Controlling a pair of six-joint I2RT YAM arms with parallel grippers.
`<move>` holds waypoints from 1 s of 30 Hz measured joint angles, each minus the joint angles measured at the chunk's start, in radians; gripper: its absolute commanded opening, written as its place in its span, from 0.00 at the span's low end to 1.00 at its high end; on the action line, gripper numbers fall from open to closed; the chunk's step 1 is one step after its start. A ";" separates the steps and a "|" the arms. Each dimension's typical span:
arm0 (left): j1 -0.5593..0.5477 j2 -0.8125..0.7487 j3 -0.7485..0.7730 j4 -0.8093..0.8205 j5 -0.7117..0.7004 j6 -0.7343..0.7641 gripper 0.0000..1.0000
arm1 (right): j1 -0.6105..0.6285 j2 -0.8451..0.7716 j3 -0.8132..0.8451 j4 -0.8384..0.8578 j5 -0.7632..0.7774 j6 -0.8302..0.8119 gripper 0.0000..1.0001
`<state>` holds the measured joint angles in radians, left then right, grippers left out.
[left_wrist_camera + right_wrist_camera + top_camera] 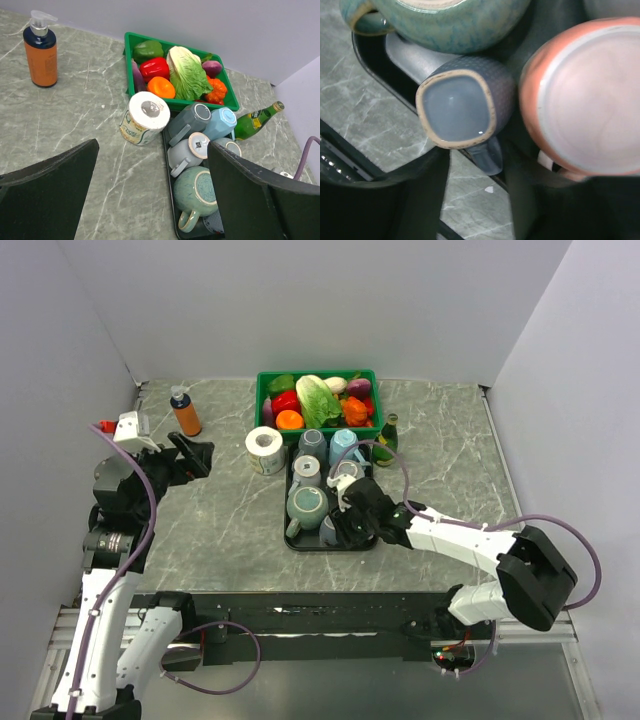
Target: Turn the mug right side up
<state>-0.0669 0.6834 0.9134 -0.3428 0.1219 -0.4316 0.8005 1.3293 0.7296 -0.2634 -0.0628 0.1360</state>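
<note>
Several mugs stand upside down on a black tray. A dark blue textured mug with a squarish base sits at the tray's front edge, and it also shows in the top view. My right gripper is half open low over that edge, with its fingers either side of the mug's handle. There is a gap on the left side of the handle. A salmon mug is close on the right and a teal mug lies beyond. My left gripper is open and empty, held above the table left of the tray.
A green basket of vegetables stands behind the tray. A toilet roll lies at the tray's back left corner. A green glass bottle stands at its back right. An orange soap bottle stands at the far left.
</note>
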 measured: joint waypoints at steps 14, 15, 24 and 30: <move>0.000 -0.099 -0.044 0.026 -0.003 -0.007 0.96 | 0.009 0.025 0.036 -0.040 0.000 -0.050 0.00; 0.000 -0.109 -0.047 0.031 -0.003 -0.008 0.96 | 0.009 0.025 0.037 -0.042 0.000 -0.050 0.00; 0.000 -0.131 -0.050 0.069 0.022 -0.037 0.96 | 0.013 -0.015 0.057 -0.113 0.002 -0.039 0.00; 0.000 -0.130 -0.050 0.074 0.070 -0.064 0.96 | 0.015 -0.187 0.127 -0.258 -0.011 -0.010 0.00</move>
<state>-0.0669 0.5533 0.8639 -0.2684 0.1921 -0.4961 0.8158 1.1427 0.8562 -0.5213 -0.0734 0.1261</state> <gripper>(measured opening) 0.964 0.252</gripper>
